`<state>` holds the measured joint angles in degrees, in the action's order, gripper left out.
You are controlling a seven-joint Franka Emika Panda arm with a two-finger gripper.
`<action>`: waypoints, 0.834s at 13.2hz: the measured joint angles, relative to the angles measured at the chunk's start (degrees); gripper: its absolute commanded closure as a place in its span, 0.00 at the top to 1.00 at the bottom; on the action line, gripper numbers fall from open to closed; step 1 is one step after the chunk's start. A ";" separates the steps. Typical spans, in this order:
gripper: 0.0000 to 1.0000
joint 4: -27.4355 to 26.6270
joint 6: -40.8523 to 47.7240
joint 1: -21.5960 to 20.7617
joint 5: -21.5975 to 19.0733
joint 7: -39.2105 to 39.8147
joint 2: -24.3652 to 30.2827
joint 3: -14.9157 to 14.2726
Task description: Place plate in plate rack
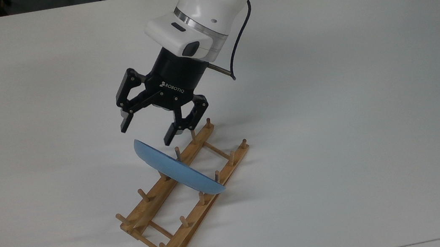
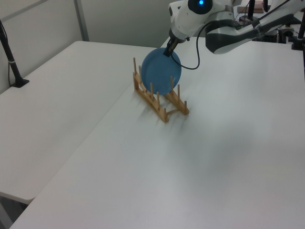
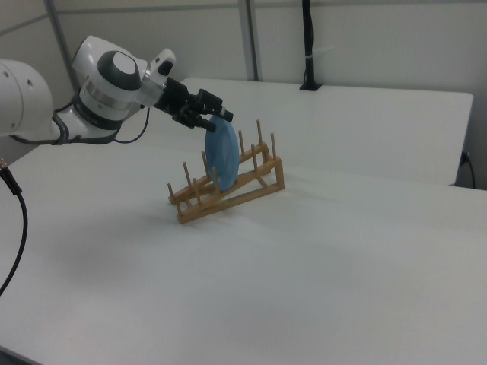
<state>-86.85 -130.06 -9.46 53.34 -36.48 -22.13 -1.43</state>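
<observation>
While the plate [image 1: 179, 173] stood on edge in the plate rack [image 1: 172, 214], the claw [image 1: 147, 128] hung just above its upper rim with both fingers [image 1: 172, 135] spread wide and nothing held between them. Seen in the top view, the light-blue plate sat across the two wooden rails, slotted between pegs about midway along the rack and leaning a little; its upper edge rose toward the top view's left, clear of the rack, and its lower edge reached the rail at the top view's right. One black fingertip was just beside a peg near the rack's far end, though whether it touched the peg could not be told. The white arm [image 1: 208, 1] came down from the top edge of the top view, with a dark cable [image 1: 240, 35] looping off its wrist.

From the left view, the plate [image 2: 161, 77] showed its round face, upright among the pegs of the rack [image 2: 159, 100], with the claw [image 2: 167, 50] close above its rim. From the right view, the plate [image 3: 221, 160] appeared nearly edge-on, resting in the rack [image 3: 228, 186], and the claw [image 3: 217, 115] hovered at its top. The rack stood on a white desk [image 1: 372, 120].
</observation>
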 measured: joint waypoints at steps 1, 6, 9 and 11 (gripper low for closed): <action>1.00 0.39 0.00 -0.10 -0.20 -1.56 0.09 0.13; 1.00 3.45 3.17 -0.79 -14.98 -3.42 1.34 0.46; 1.00 3.77 11.71 -2.23 -26.65 0.78 4.38 0.70; 1.00 3.77 19.16 -2.34 -35.02 7.63 6.65 0.73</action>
<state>-83.08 -110.90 -11.80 18.31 -28.85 -15.48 -0.70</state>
